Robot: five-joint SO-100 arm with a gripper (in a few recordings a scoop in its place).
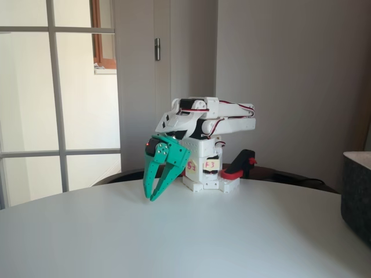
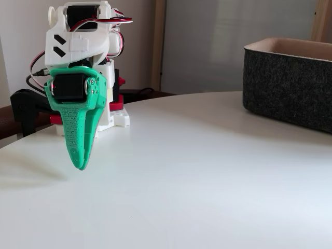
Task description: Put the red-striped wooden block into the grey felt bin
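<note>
My green gripper [image 1: 152, 198] hangs from the folded white arm, pointing down, with its tips just above the white table. Its two fingers meet at the tips and nothing sits between them; from the side the gripper [image 2: 80, 167] looks like one closed wedge. The grey felt bin [image 1: 356, 194] stands at the right edge of the table, well to the right of the gripper. Its fuzzy dark walls and paler rim are clear in the other fixed view, where the grey felt bin [image 2: 290, 88] is at the upper right. The red-striped wooden block is out of view.
The round white table [image 1: 174, 243] has bare surface between gripper and bin. A red-and-black clamp [image 1: 240, 165] holds the arm's base at the table's far edge. Another black clamp [image 2: 23, 111] sits at the left. A window and a door stand behind.
</note>
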